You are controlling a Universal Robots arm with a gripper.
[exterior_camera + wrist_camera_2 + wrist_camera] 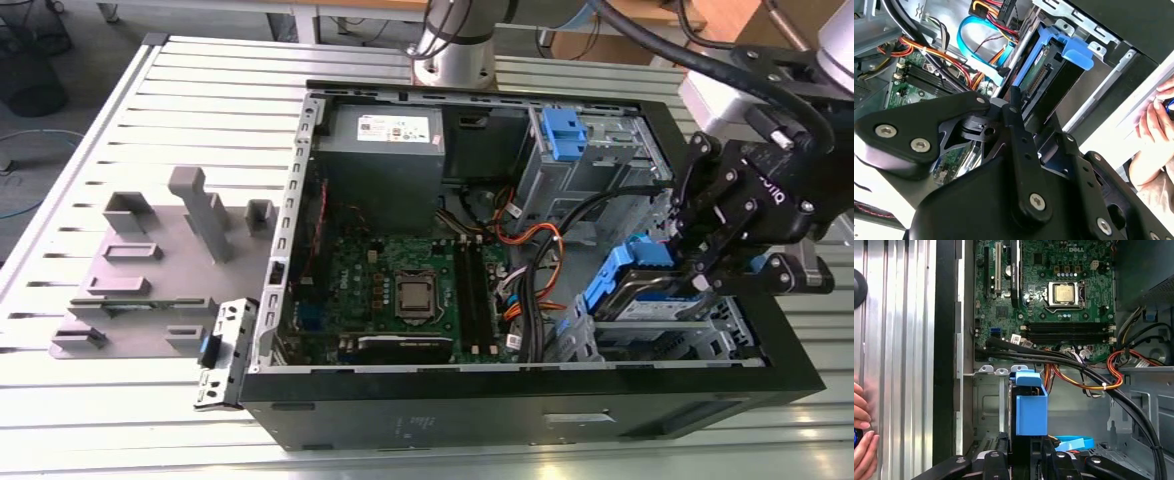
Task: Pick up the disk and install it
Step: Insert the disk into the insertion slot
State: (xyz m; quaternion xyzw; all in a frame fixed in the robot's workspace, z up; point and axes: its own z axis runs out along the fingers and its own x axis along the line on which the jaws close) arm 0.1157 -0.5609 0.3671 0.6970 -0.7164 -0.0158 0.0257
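The disk [638, 290], silver with a blue plastic rail frame, hangs tilted just above the lower drive bay [667, 338] at the front corner of the open computer case [534, 410], on the exterior view's right. My gripper [697, 278] is shut on it from above. In the first wrist view the blue frame [1031, 407] of the disk stands up between the black fingers of the gripper [1026, 462]. The second wrist view shows the disk's connector edge and blue frame [1046, 70] past a finger [1014, 112].
Inside the case are the motherboard [400, 280], a grey power-supply box [384, 150], a tall grey cage with a blue clip [587, 150], and black and orange cables [1089, 377] near the bay. A grey fixture [160, 270] stands on the slatted table. A person's hand [1154, 120] is close by.
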